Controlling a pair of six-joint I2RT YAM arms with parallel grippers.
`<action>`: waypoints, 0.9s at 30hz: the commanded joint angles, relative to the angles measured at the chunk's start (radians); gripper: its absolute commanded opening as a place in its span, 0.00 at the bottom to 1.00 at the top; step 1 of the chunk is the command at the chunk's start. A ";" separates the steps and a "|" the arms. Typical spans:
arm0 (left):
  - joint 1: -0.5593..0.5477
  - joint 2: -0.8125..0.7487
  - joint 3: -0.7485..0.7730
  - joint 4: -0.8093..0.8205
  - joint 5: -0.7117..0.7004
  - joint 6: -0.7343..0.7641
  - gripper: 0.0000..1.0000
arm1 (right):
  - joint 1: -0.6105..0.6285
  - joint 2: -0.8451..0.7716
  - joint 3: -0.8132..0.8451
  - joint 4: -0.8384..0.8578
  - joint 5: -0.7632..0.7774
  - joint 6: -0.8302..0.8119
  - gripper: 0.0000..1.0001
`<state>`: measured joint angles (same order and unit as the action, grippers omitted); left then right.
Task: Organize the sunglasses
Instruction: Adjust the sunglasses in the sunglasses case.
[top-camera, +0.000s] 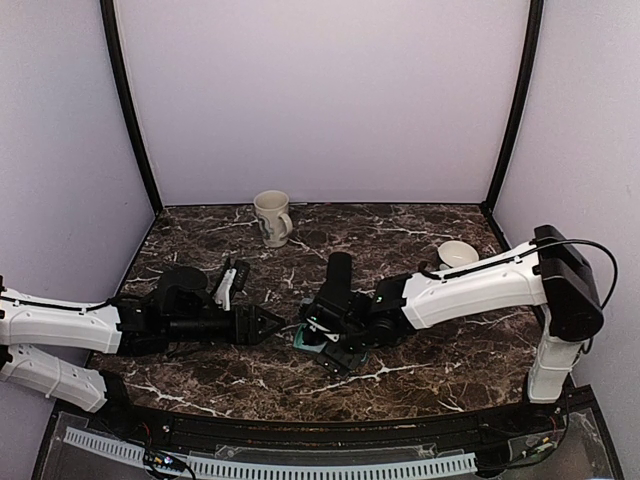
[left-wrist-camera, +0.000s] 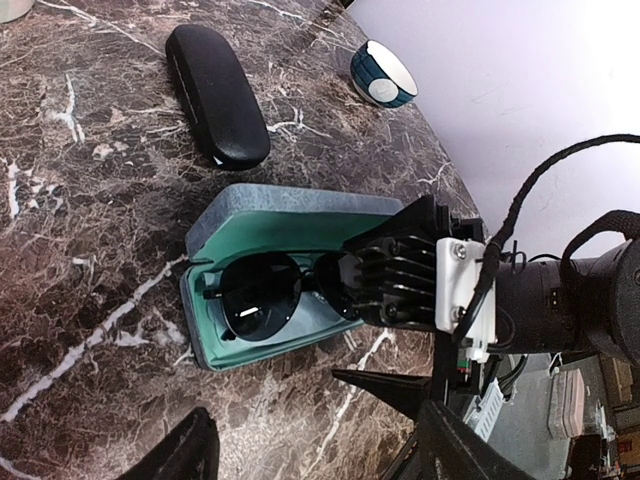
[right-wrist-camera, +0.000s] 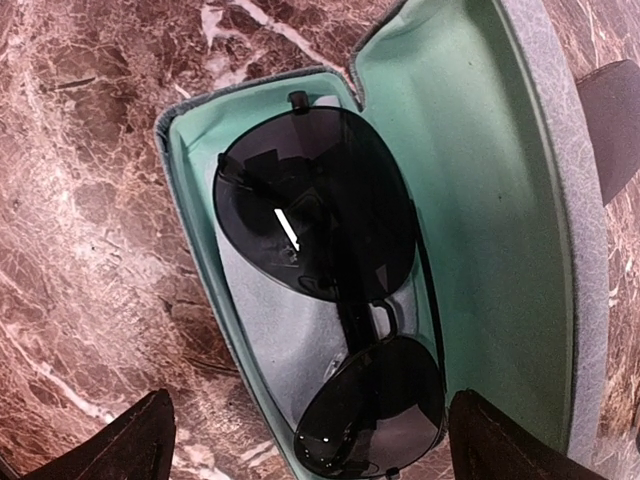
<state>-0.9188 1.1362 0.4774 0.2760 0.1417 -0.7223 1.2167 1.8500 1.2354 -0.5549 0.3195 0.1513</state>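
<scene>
A thin-framed pair of sunglasses (right-wrist-camera: 320, 260) with dark lenses lies folded in the open grey-blue case (right-wrist-camera: 560, 200), which has a teal lining. My right gripper (right-wrist-camera: 320, 452) hangs open right over the case, its fingers clear of the lower lens on both sides. In the left wrist view the same sunglasses (left-wrist-camera: 262, 300) and case (left-wrist-camera: 290, 200) lie just ahead of my open left gripper (left-wrist-camera: 285, 415), and the right gripper's body covers one lens. From above, the case (top-camera: 303, 341) shows between the left gripper (top-camera: 270, 325) and the right gripper (top-camera: 320, 335).
A closed black oblong case (left-wrist-camera: 215, 95) lies beyond the open one. Farther right stands a small blue-and-white bowl (left-wrist-camera: 383, 75), and a cream mug (top-camera: 272, 218) stands at the back.
</scene>
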 joint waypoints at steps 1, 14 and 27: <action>0.005 0.002 -0.007 0.016 0.009 -0.003 0.70 | -0.006 0.023 -0.005 -0.004 0.029 0.003 0.96; 0.005 0.010 0.000 0.022 0.015 -0.003 0.69 | -0.015 0.061 -0.001 -0.006 0.022 -0.008 0.95; 0.005 0.028 0.010 0.024 0.020 0.001 0.69 | 0.001 0.030 -0.008 0.005 -0.013 -0.024 0.86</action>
<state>-0.9188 1.1561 0.4774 0.2787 0.1497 -0.7223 1.2083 1.9011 1.2354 -0.5644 0.3222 0.1322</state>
